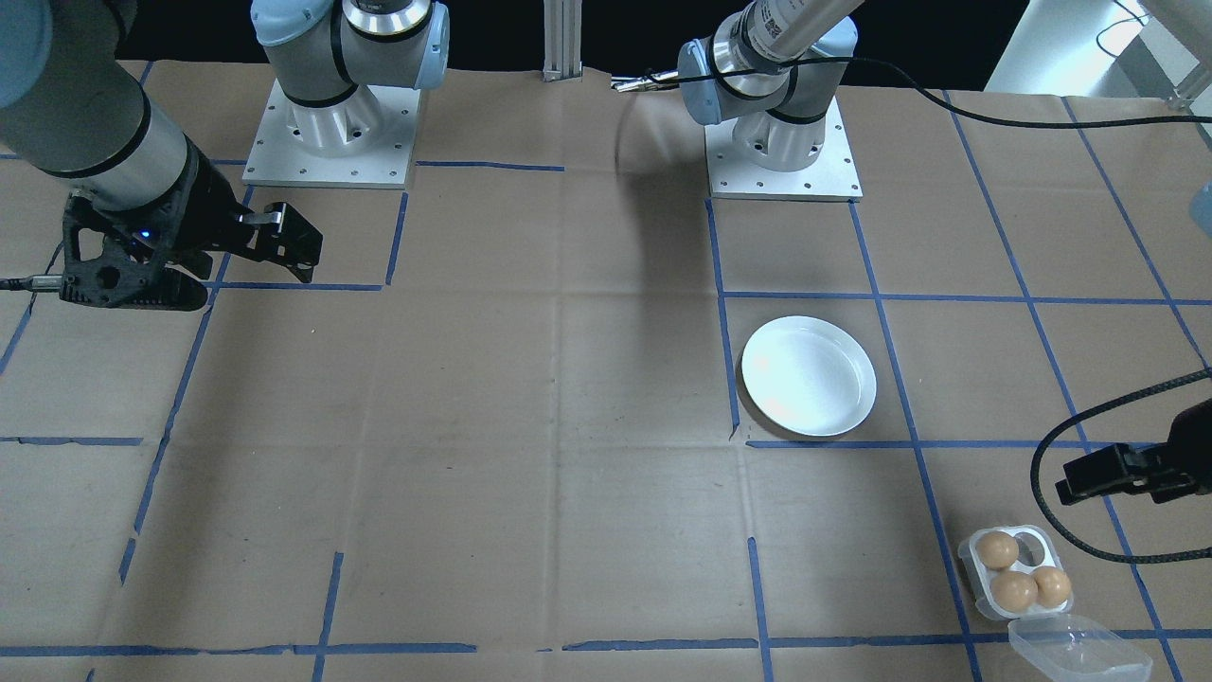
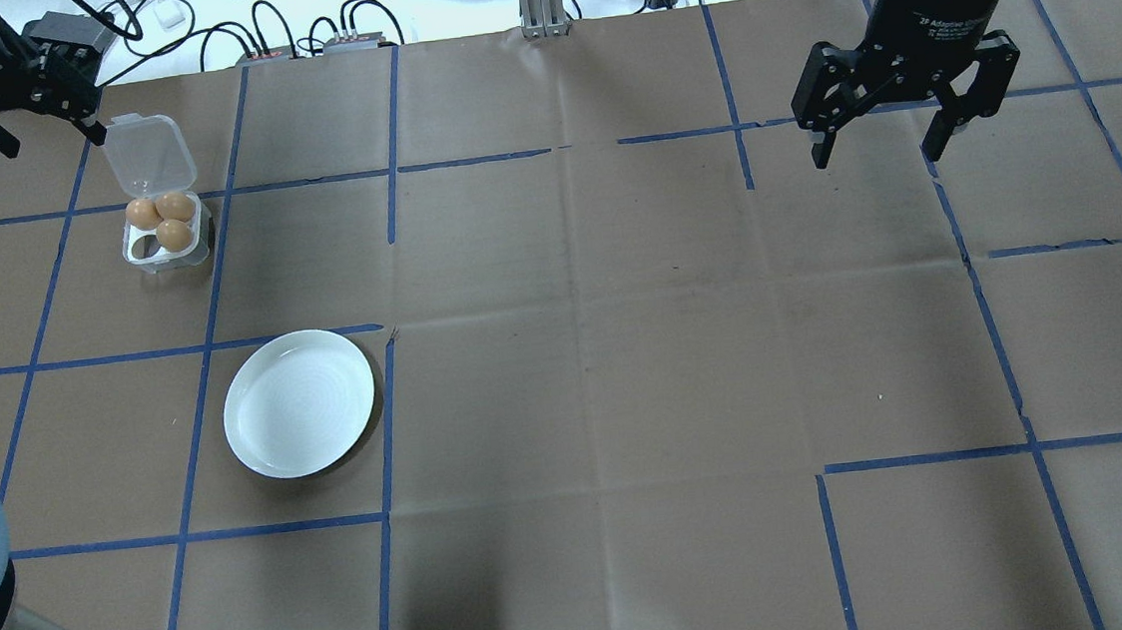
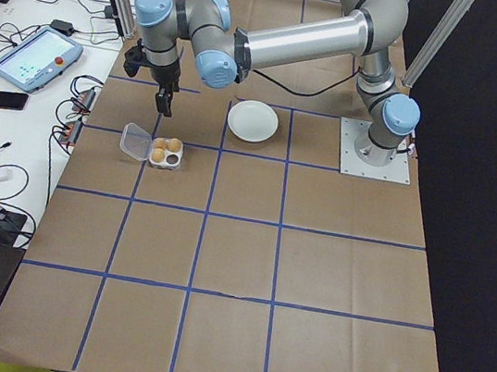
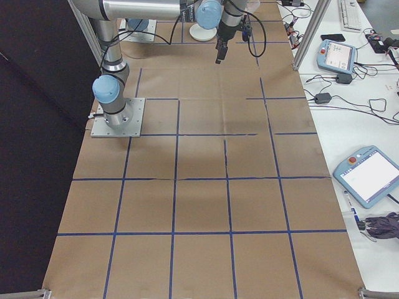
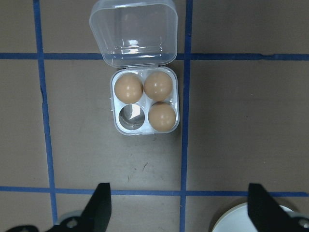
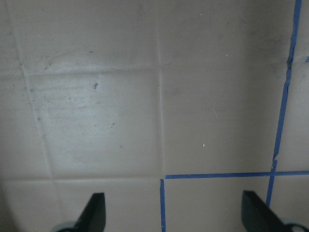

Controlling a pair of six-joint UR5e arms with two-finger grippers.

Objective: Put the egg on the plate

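Eggs sit packed three together in the open tray, well apart from the plate. The left tool, spread wide and empty, could knock a neighbour or crack a shell while closing. The right tool hangs open, holding nothing. The plate is mostly cut off in the left wrist view.

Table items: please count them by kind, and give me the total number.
Eggs: 3
Egg tray with open clear lid: 1
White plate: 1
Total: 5
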